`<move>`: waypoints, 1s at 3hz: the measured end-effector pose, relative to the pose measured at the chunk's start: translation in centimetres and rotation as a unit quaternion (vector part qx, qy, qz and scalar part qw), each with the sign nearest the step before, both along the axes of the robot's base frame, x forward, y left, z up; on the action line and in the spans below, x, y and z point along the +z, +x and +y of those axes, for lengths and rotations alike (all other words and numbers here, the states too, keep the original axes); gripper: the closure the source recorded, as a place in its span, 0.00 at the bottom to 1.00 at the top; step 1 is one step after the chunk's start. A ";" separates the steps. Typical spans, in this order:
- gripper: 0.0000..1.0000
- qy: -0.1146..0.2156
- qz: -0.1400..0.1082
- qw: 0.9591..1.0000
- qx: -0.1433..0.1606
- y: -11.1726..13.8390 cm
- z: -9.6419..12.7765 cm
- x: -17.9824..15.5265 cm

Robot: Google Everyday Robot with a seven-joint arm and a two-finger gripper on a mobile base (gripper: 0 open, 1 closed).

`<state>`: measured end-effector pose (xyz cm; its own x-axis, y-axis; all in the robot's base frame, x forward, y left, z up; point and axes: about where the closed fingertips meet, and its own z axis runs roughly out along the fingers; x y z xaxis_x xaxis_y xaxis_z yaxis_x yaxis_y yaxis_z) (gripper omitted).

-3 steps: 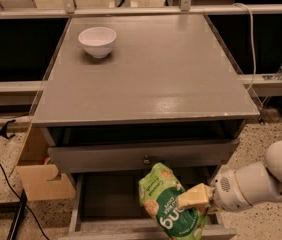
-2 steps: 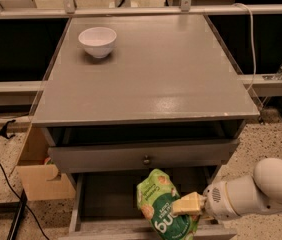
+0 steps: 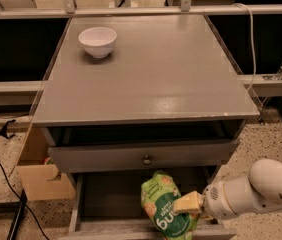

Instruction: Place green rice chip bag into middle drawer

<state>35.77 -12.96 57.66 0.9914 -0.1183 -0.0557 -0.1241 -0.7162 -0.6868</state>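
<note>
With claw (image 3: 188, 203) clamped on green rice chip bag (image 3: 158, 206) above open middle drawer (image 3: 106, 199): lower to drawer floor, then release.

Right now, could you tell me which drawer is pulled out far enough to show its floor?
The middle drawer, below the knobbed drawer, which shows no floor. The hand, at lower right, grips the bag at its right side.

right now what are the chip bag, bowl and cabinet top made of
The green rice chip bag, gripped by the hand at the drawer: crinkled glossy foil or plastic film; white bowl: smooth, probably glazed ceramic; cabinet top: grey painted wood, soft sheen.
</note>
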 end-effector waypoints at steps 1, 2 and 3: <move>1.00 -0.011 0.021 1.000 -0.017 1.0 -0.6 -2.8; 1.00 -0.001 0.014 1.000 -0.025 2.5 -0.8 -5.4; 1.00 0.019 -0.014 0.999 -0.024 3.3 -0.8 -6.7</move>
<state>39.05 -13.79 50.92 0.9859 -0.1640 -0.0334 -0.1379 -0.6831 -0.7172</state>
